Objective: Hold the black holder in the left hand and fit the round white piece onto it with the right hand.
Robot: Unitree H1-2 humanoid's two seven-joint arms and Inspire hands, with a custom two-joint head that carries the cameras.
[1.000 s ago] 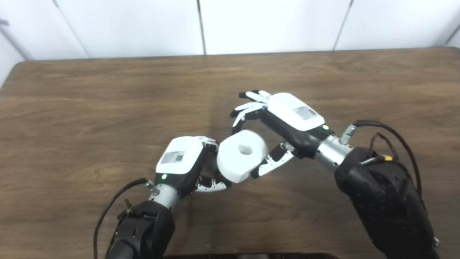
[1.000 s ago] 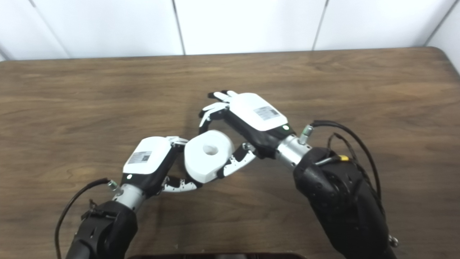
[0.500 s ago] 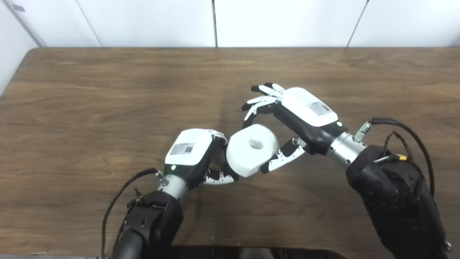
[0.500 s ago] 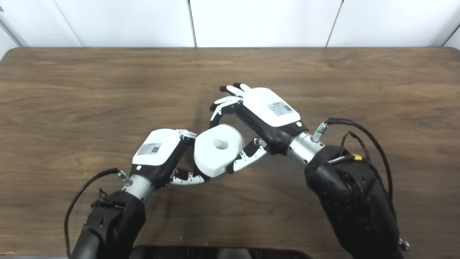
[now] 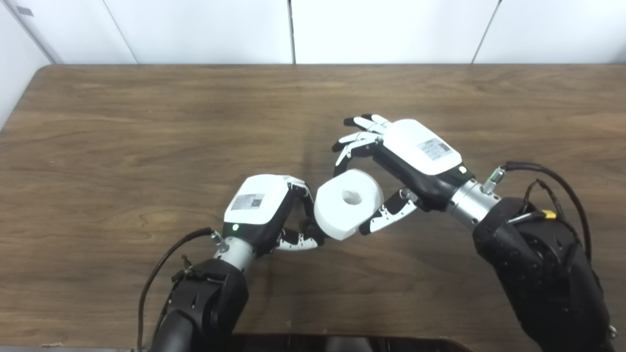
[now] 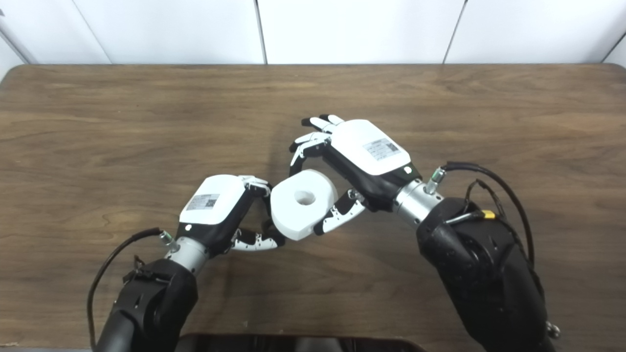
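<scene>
My left hand [image 5: 258, 205] is curled shut at the table's middle. A dark sliver [image 5: 309, 211] shows between its fingers and the white piece. It looks like the black holder, which is otherwise hidden. The round white piece [image 5: 348, 203], a thick disc with a centre hole, is tilted and lies against that dark part. My right hand [image 5: 415, 151] holds the piece, thumb under its right edge and fingers [image 5: 348, 146] arched over its far rim. Both hands are a little above the table.
The brown wooden table [image 5: 146, 127] runs to white wall panels at the back, and its left corner [image 5: 44, 71] is in view. A dark object [image 5: 342, 342] lies at the bottom edge. Cables [image 5: 547, 176] loop off the right forearm.
The camera shifted between the oldest frames and the later ones. Since half a second ago the right hand and the white piece have moved slightly right, showing more of the dark part by the left hand.
</scene>
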